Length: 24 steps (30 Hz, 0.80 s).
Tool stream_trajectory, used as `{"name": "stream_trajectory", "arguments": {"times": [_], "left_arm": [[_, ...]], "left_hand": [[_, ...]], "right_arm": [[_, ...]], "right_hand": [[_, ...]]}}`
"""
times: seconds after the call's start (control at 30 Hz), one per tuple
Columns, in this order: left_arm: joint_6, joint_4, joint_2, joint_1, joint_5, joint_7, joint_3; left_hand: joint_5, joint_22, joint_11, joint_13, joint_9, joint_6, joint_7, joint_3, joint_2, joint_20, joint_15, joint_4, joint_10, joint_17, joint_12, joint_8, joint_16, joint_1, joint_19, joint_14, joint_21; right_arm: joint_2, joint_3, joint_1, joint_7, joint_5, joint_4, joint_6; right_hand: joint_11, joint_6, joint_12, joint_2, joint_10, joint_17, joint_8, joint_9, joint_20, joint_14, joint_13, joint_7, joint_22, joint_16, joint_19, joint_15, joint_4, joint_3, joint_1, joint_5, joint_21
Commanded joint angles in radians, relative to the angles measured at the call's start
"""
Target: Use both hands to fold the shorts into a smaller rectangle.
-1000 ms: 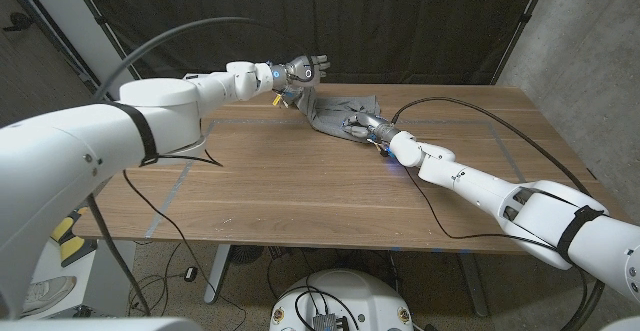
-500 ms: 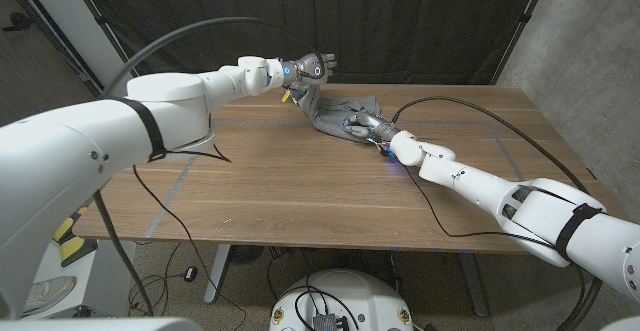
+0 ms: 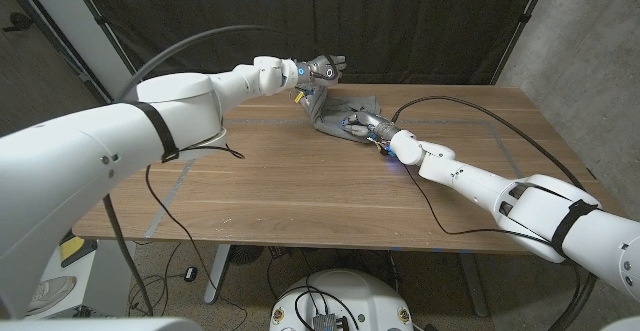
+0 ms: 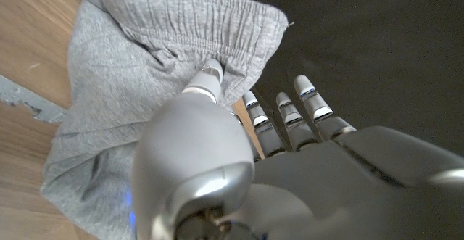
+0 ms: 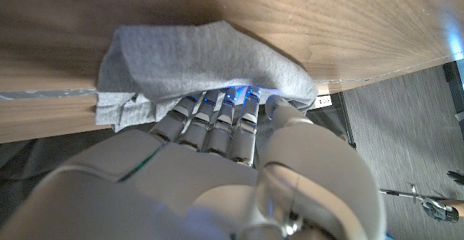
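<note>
Grey shorts (image 3: 345,113) are seen bunched near the counter's (image 3: 300,186) far edge, approx. mid-width. The left hand (image 3: 322,69) is raised over the shorts' left part w/ three fingers (image 4: 313,108) straight and apart, the waistband pinched between thumb and index finger; its thumb tip is seen against the elastic waistband (image 4: 217,22) in the wrist view. The right hand (image 3: 362,125) is on top of the shorts, fingertips against the cloth; a grip can't be confirmed.
</note>
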State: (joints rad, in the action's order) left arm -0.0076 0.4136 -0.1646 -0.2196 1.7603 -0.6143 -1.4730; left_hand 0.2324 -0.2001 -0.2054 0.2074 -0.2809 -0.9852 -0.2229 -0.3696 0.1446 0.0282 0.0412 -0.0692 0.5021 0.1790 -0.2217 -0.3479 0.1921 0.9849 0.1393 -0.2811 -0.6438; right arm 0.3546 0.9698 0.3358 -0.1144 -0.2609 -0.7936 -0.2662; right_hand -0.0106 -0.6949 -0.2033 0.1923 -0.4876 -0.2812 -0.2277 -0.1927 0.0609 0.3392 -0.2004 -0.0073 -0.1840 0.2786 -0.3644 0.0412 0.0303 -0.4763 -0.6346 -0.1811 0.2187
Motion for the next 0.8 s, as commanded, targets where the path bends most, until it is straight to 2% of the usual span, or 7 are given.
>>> {"name": "stream_trajectory", "arguments": {"times": [0.03, 0.4, 0.63, 0.8], "left_arm": [[-0.014, 0.004, 0.041, 0.024, 0.055, -0.096, 0.059], [-0.007, 0.004, 0.061, 0.032, 0.007, -0.162, 0.026], [-0.008, 0.004, 0.081, 0.044, -0.008, -0.15, 0.011], [-0.014, 0.004, 0.104, 0.057, -0.003, -0.108, 0.014]], "left_hand": [[0.005, -0.002, -0.003, 0.001, 0.0, -0.006, 0.001, 0.004, -0.007, -0.005, 0.16, 0.002, 0.011, 0.004, -0.003, -0.003, 0.001, -0.004, 0.007, -0.009, -0.004], [0.008, -0.002, -0.004, 0.001, 0.001, -0.008, 0.002, 0.005, -0.007, -0.009, 0.161, 0.001, 0.013, 0.004, -0.003, -0.004, 0.001, -0.004, 0.007, -0.01, -0.006], [0.009, -0.002, -0.004, 0.001, 0.002, -0.009, 0.002, 0.006, -0.007, -0.01, 0.162, 0.001, 0.014, 0.004, -0.003, -0.004, 0.001, -0.004, 0.008, -0.011, -0.007], [0.009, -0.002, -0.005, 0.001, 0.003, -0.012, 0.002, 0.006, -0.007, -0.013, 0.16, 0.0, 0.015, 0.004, -0.003, -0.004, 0.001, -0.003, 0.008, -0.011, -0.007]], "right_arm": [[0.006, 0.0, 0.005, -0.004, 0.004, -0.012, 0.008], [0.022, -0.006, 0.021, -0.008, 0.003, -0.045, 0.011], [0.032, -0.01, 0.029, -0.005, 0.0, -0.066, 0.013], [0.04, -0.016, 0.038, -0.004, 0.002, -0.084, 0.018]], "right_hand": [[-0.001, -0.01, 0.0, -0.003, -0.012, -0.002, 0.003, -0.005, 0.005, 0.007, -0.002, -0.001, -0.001, 0.003, -0.018, 0.049, 0.0, -0.008, 0.007, -0.001, 0.0], [-0.002, -0.011, 0.001, -0.003, -0.012, -0.003, 0.004, -0.005, 0.005, 0.007, -0.002, -0.003, -0.001, 0.003, -0.017, 0.049, 0.0, -0.009, 0.008, -0.001, 0.0], [0.0, -0.011, 0.001, -0.003, -0.012, -0.003, 0.005, -0.005, 0.004, 0.006, -0.002, -0.002, -0.001, 0.004, -0.017, 0.049, 0.0, -0.009, 0.008, -0.001, 0.0], [-0.001, -0.012, 0.001, -0.003, -0.012, -0.004, 0.005, -0.005, 0.005, 0.006, -0.002, -0.002, -0.001, 0.004, -0.017, 0.049, 0.001, -0.009, 0.009, -0.001, 0.0]]}}
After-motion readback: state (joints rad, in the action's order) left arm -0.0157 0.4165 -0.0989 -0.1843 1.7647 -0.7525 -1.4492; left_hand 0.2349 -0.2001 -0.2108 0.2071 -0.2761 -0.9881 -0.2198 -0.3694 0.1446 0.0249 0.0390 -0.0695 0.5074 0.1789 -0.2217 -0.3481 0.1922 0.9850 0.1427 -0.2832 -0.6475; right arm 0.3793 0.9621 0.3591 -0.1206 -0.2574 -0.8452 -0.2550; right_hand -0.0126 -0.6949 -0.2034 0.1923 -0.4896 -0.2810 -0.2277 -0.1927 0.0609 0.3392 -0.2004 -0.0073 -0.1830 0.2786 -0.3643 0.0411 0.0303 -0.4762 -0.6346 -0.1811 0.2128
